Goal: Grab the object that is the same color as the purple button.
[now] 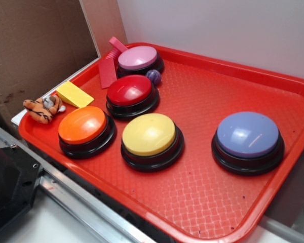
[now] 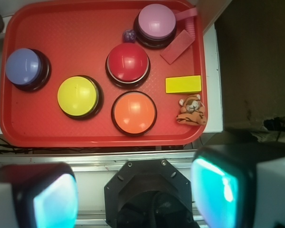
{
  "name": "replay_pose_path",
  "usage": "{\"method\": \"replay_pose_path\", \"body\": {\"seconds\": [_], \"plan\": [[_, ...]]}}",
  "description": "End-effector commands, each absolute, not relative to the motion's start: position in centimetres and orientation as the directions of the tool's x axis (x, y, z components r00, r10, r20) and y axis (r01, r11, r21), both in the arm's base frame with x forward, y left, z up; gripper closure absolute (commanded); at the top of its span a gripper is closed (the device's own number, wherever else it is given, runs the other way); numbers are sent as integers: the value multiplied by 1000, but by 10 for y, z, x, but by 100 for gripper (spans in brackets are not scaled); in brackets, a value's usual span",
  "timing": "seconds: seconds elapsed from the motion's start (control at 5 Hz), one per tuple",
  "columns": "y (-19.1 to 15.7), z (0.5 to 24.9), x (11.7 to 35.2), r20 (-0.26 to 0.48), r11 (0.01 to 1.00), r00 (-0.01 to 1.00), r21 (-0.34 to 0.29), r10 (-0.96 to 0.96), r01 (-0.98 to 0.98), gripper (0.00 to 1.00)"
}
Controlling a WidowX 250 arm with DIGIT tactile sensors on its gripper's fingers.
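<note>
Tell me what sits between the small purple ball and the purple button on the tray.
Nothing: bare red tray floor runs from the purple ball to the purple button. Both views show it; the red button and yellow button sit off to one side.

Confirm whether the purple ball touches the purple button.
No. The ball sits between the pink and red buttons, far across the tray from the purple button.

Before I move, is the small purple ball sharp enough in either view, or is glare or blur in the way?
Exterior view: the purple ball is fairly sharp between the pink button and red button; window glare streaks the purple button. Wrist view: the ball is small, dark and soft, and the gripper fingers are blurred, glowing teal in the foreground.
</note>
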State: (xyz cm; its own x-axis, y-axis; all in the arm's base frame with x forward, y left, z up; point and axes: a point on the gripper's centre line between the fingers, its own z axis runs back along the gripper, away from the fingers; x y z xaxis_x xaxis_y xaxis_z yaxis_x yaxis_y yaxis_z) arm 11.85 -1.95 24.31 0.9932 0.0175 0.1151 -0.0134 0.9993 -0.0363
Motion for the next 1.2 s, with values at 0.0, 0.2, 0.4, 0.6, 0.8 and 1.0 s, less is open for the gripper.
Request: {"method": "replay_pose_path", "body": {"seconds": [0.0, 0.2, 0.4, 0.6, 0.8, 1.0], "plan": [[-20, 243, 118, 115, 999, 993, -36, 17, -13, 0], [-24, 231, 134, 189, 996, 981, -87, 38, -22, 0], [-24, 211, 156, 225, 988, 964, -92, 141, -123, 0], [-15, 195, 182, 270, 961, 926, -160, 263, -226, 0], [-5, 173, 216, 259, 908, 873, -184, 414, -376, 0], [4, 154, 250, 272, 874, 831, -179, 485, -452, 0]]}}
